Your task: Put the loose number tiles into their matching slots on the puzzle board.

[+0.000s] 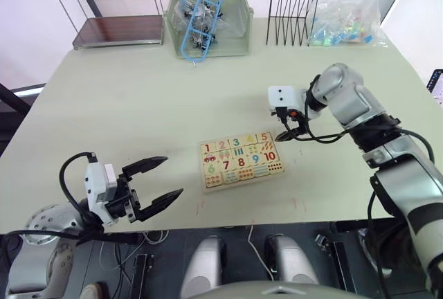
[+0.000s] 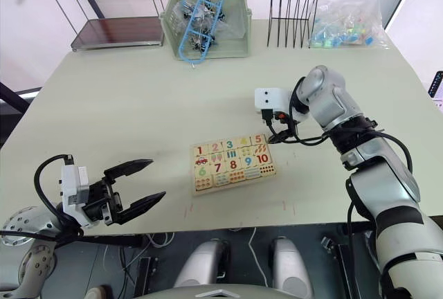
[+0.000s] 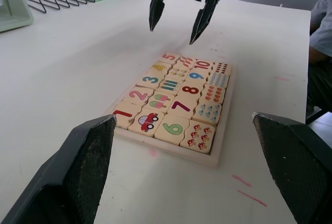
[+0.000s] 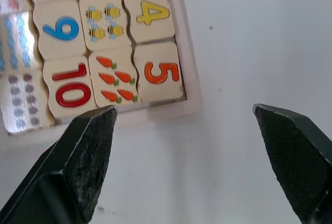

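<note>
We see the puzzle board [image 1: 241,160] lying flat near the table's [image 1: 138,105] front edge, its top row filled with the number tiles [image 3: 153,79] 1 to 5, each seated in its slot. Our right gripper [image 1: 289,131] hangs just beyond the board's corner by the 5 tile [image 4: 161,72], fingers spread and empty. Our left gripper [image 1: 160,181] hovers well apart near the front edge, fingers also spread with nothing between them.

Silver-grey jointed arms, black cables, white wrist modules, black tapered fingers [image 1: 149,165]
</note>
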